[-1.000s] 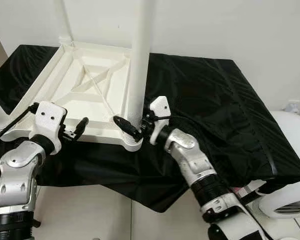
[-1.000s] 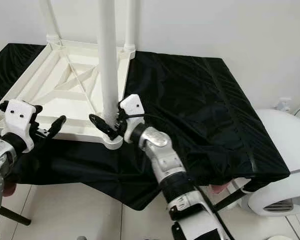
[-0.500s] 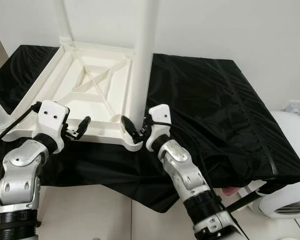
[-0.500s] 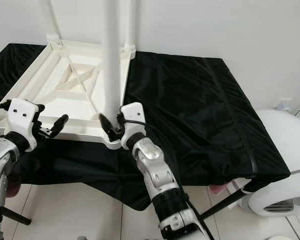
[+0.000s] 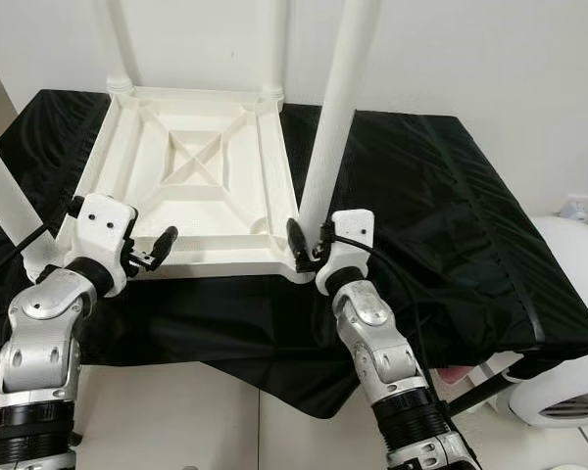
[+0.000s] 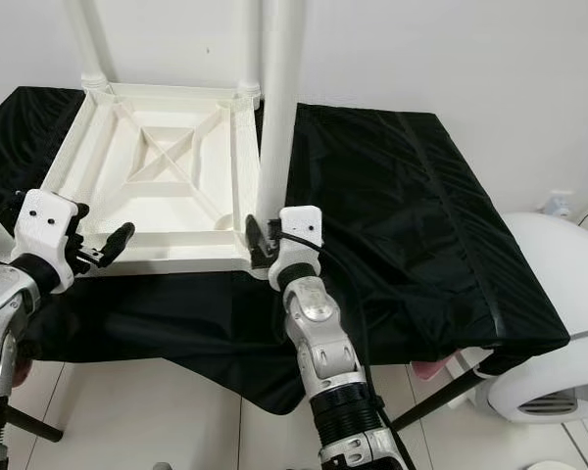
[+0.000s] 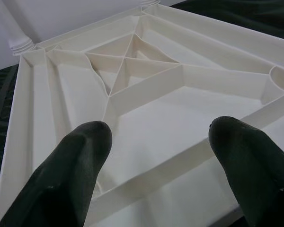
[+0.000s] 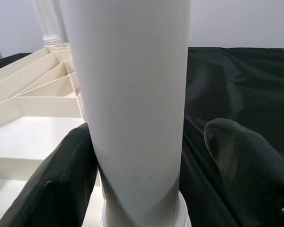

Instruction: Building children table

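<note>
The white children's table (image 5: 225, 262) lies upside down on a black cloth, its ribbed underside (image 7: 146, 118) facing up. White legs stand at its corners. My right gripper (image 5: 309, 243) is open at the base of the near right leg (image 5: 331, 127). Its fingers straddle that leg (image 8: 132, 94): one finger rests against it and the other stands a little apart. My left gripper (image 5: 160, 247) is open at the table's near rim on the left, fingers (image 7: 80, 156) spread wide, holding nothing.
The black cloth (image 5: 441, 196) covers a low surface whose front edge runs just below my grippers. A rounded white appliance (image 5: 568, 294) stands at the right. A white wall is behind. The near left leg (image 5: 5, 196) rises beside my left arm.
The table has swung round and now sits square to me. Its near right leg moved right, and my right gripper moved right with it. My left gripper stayed almost still.
</note>
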Controlling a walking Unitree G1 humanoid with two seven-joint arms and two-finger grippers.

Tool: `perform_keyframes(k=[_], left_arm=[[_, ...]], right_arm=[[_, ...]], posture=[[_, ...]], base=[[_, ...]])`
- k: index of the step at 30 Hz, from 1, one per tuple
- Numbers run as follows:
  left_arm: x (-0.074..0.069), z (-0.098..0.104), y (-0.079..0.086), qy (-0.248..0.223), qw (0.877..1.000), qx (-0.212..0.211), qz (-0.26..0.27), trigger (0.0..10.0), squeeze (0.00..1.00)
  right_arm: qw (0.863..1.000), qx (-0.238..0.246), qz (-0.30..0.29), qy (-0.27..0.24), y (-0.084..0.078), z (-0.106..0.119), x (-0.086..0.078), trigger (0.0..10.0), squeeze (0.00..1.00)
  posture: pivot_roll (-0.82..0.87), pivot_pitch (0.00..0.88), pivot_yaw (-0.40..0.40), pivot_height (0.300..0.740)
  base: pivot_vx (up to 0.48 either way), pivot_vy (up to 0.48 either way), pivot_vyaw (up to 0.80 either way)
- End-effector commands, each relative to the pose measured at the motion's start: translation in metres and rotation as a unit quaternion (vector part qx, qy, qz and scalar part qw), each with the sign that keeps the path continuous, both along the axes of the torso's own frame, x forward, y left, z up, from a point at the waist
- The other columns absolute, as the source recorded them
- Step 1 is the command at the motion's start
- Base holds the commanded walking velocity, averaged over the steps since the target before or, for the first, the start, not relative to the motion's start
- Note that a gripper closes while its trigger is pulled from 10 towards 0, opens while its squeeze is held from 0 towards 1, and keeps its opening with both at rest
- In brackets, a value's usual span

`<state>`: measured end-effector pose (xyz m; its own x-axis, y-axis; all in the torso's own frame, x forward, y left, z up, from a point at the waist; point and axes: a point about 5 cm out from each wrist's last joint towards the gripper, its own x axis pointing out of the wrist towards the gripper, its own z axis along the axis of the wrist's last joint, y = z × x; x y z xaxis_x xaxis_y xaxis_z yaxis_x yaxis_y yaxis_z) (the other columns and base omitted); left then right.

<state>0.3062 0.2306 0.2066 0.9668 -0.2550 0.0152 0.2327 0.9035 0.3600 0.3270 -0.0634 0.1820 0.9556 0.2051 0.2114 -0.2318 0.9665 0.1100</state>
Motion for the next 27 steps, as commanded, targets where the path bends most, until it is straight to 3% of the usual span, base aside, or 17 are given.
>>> perform_keyframes(k=[1,10,11,12,13,15,16,18,19,27], left_arm=[[0.003,0.002,0.008,-0.02,0.998,0.001,0.061,10.0,0.0],[0.004,0.002,0.008,-0.018,0.998,0.006,0.057,10.0,0.0],[0.005,0.001,0.012,-0.015,0.998,0.009,0.062,10.0,0.0],[0.005,0.001,0.012,-0.015,0.998,0.009,0.062,10.0,0.0],[0.006,0.002,0.017,-0.014,0.998,0.013,0.067,10.0,0.0],[0.006,0.004,0.022,-0.015,0.997,0.019,0.071,10.0,0.0],[0.006,0.006,0.026,-0.016,0.997,0.022,0.075,10.0,0.0],[0.006,0.007,0.028,-0.017,0.997,0.026,0.078,10.0,0.0],[0.005,0.008,0.032,-0.017,0.996,0.031,0.082,10.0,0.0],[0.003,0.013,0.042,-0.023,0.994,0.039,0.096,10.0,0.0]], right_arm=[[0.999,0.022,-0.031,0.021,-0.009,-0.006,0.0,10.0,0.0],[0.999,-0.003,-0.047,0.017,-0.024,-0.009,0.002,10.0,0.0],[0.999,-0.011,-0.046,0.016,-0.03,-0.009,0.004,6.7,0.0],[0.999,-0.011,-0.046,0.016,-0.03,-0.009,0.004,6.7,0.0],[0.999,-0.019,-0.041,0.014,-0.037,-0.009,0.006,5.3,0.0],[0.999,-0.026,-0.031,0.014,-0.043,-0.009,0.008,5.8,0.0],[0.999,-0.034,-0.023,0.009,-0.048,-0.008,0.009,8.2,0.0],[0.999,-0.04,-0.012,0.007,-0.05,-0.007,0.01,8.2,0.0],[0.999,-0.046,0.004,0.006,-0.052,-0.006,0.011,10.0,0.0],[0.992,-0.065,0.108,0.011,-0.046,-0.003,0.016,10.0,0.0]], posture=[[-0.03,0.152,-0.027,0.74],[-0.04,0.153,-0.019,0.74],[-0.04,0.155,-0.018,0.74],[-0.04,0.155,-0.018,0.74],[-0.04,0.154,-0.015,0.74],[-0.04,0.154,-0.015,0.74],[-0.04,0.155,-0.014,0.74],[-0.04,0.155,-0.014,0.74],[-0.04,0.153,-0.014,0.74],[-0.03,0.145,-0.022,0.74]], base=[[0.0,0.0,0.0],[0.0,0.0,0.0],[0.0,0.0,0.0],[0.0,0.0,0.0],[0.0,0.0,0.0],[0.0,0.0,0.0],[0.0,0.0,0.0],[0.0,0.0,0.0],[0.0,0.0,0.0],[0.0,0.0,0.0]])
